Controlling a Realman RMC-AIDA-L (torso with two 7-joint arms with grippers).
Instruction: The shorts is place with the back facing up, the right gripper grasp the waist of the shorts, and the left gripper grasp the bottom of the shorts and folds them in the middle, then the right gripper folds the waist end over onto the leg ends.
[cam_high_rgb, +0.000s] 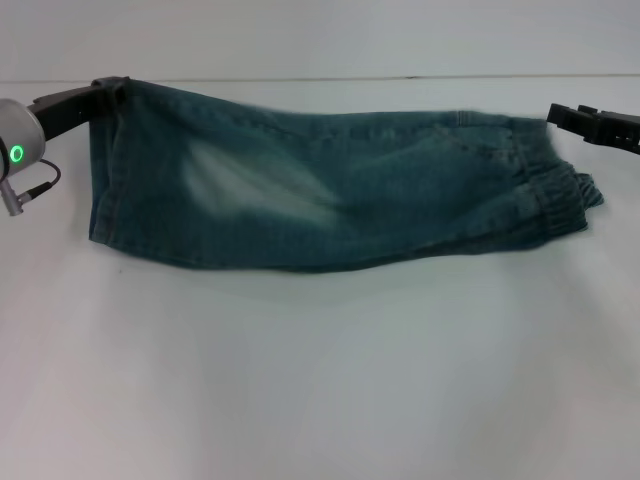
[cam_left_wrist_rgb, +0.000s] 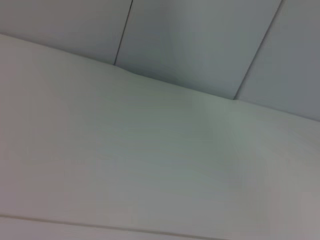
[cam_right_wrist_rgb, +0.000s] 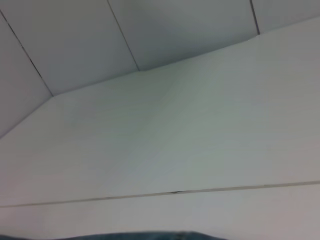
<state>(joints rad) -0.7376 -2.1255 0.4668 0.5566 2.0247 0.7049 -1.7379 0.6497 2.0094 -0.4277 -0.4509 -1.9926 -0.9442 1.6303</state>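
From the head cam we see the shorts (cam_high_rgb: 330, 185) stretched sideways across the white table (cam_high_rgb: 320, 380), folded lengthwise, w/ the long lower edge sagging onto the surface. The left gripper (cam_high_rgb: 118, 88) is at the far left corner, clamped on the bottom (cam_high_rgb: 105, 190) hem end; its silver wrist w/ green light ring (cam_high_rgb: 17, 154) shows at the frame edge. The right gripper (cam_high_rgb: 553, 112) sits at the far right corner by the waist (cam_high_rgb: 555, 195), the ruffled band bunching below it; whether it pinches cloth or is just touching, we can't tell. Left wrist cam gives us only bare table and wall panels (cam_left_wrist_rgb: 200, 40), no denim. Right wrist cam adds a thin denim strip (cam_right_wrist_rgb: 150, 236) at one frame edge.
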